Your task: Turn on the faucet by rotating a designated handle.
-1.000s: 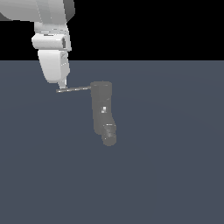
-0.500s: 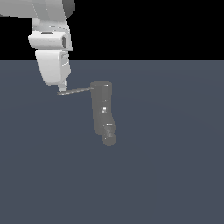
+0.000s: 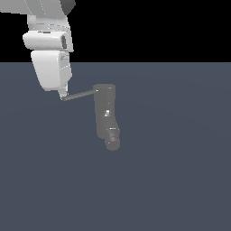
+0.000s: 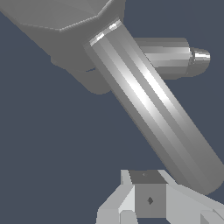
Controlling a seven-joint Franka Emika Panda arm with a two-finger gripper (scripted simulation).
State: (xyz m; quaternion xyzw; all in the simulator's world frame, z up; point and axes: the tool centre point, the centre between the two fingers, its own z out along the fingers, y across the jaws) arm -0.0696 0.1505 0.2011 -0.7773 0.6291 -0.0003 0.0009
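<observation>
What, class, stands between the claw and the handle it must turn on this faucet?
Nothing visible. In the exterior view the claw sits right at the free end of the handle, which juts from the top of the faucet. The wrist view shows only the faucet's own parts, my gripper fingers and bare floor beside the rod.

Open floor (image 3: 171,180) lies all around the faucet (image 3: 104,113); only its handle (image 3: 81,95) juts toward the exterior view's left, with the gripper (image 3: 63,96) at its free end.
</observation>
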